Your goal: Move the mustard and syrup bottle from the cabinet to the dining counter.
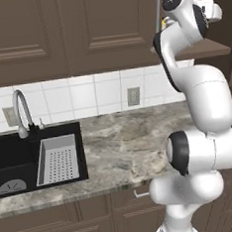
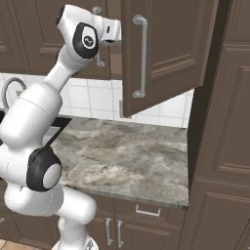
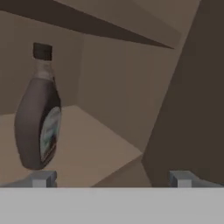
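The syrup bottle (image 3: 38,113), dark brown with a black cap and a pale label, stands upright on the shelf inside the open cabinet (image 1: 202,50). In the hand view it is left of and beyond my gripper (image 3: 111,178), which is open with nothing between its widely spread fingertips (image 3: 41,178). A sliver of the yellow mustard (image 1: 164,20) peeks out on the shelf behind my raised forearm. My hand (image 2: 111,30) reaches in past the edge of the swung-open cabinet door (image 2: 166,49). The dining counter is out of view.
Below lies a marbled counter (image 1: 125,142) with a black sink (image 1: 17,161), a strainer tray (image 1: 57,158) and a curved faucet (image 1: 20,109). The open door's bar handle (image 2: 141,56) hangs close to my hand. A tall dark cabinet (image 2: 219,127) bounds the right side.
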You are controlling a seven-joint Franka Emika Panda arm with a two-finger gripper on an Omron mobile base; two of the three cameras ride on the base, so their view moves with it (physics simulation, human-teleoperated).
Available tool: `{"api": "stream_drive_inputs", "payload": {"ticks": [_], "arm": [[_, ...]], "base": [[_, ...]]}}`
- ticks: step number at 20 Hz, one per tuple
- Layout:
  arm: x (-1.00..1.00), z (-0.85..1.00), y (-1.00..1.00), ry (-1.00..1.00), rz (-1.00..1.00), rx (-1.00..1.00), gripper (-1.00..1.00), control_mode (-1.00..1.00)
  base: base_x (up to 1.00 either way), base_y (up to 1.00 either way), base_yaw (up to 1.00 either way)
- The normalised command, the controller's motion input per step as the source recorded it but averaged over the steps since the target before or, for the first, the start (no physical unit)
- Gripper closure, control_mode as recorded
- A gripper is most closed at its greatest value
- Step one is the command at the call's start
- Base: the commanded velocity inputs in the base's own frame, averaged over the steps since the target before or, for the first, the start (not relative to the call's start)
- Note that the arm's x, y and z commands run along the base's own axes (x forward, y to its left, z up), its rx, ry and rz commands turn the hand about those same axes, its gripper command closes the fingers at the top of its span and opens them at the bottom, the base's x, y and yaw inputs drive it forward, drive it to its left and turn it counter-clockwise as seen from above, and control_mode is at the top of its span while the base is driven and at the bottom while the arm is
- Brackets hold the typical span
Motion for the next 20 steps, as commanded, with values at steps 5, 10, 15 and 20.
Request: {"api": "stream_drive_inputs", "payload": {"ticks": [5,10,15,20], "arm": [[0.0,-0.1,-0.8,0.0,-0.24,0.0,-1.0,-1.0],[-0.19,-0.08,-0.86,0.0,-0.26,0.0,-1.0,-1.0],[-0.74,-0.05,-0.99,-0.01,-0.31,0.0,-1.0,-1.0],[-0.75,0.0,-0.93,-0.01,-0.3,0.0,-1.0,-1.0]], "base": [[0.0,0.0,0.0],[0.0,0.0,0.0],[0.0,0.0,0.0],[0.0,0.0,0.0]]}}
